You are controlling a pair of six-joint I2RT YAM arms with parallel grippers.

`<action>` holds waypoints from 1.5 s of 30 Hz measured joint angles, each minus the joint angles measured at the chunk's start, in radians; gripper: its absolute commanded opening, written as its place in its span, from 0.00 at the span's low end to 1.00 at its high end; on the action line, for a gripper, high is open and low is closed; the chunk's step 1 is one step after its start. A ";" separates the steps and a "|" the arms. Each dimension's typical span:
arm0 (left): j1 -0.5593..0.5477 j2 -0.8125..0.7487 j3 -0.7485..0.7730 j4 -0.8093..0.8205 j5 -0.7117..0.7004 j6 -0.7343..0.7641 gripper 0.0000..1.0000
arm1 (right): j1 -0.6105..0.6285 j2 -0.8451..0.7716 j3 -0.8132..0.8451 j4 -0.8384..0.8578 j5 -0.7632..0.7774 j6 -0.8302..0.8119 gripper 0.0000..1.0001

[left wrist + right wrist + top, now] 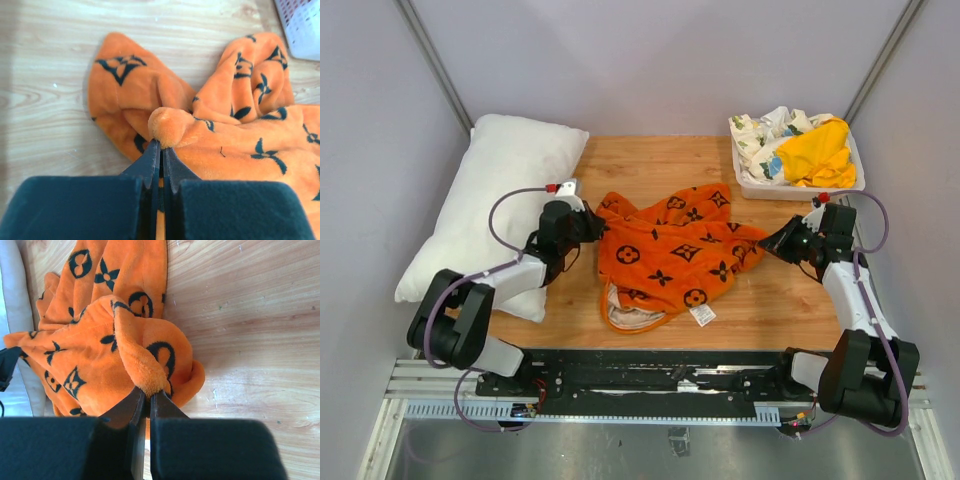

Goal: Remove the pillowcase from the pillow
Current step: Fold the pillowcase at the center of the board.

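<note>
The orange pillowcase with black motifs lies crumpled in the middle of the wooden table, its pale lining showing at the near edge. The plain white pillow lies bare at the left, apart from the case. My left gripper is shut on a fold at the case's left edge. My right gripper is shut on a fold at its right edge. The pillowcase also fills both wrist views.
A white basket at the back right holds a yellow cloth and a white floral-print cloth. Grey walls close the sides and back. A metal rail runs along the near edge.
</note>
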 measured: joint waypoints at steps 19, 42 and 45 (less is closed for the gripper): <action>0.038 -0.343 0.535 -0.290 -0.254 0.196 0.00 | 0.219 0.001 0.660 -0.067 0.212 -0.013 0.01; 0.038 -0.605 1.463 -0.617 0.042 0.285 0.00 | 0.221 -0.190 1.736 -0.092 0.205 -0.051 0.01; 0.038 -0.569 1.558 -0.647 0.071 0.286 0.00 | 0.222 -0.187 1.762 -0.076 0.203 -0.053 0.01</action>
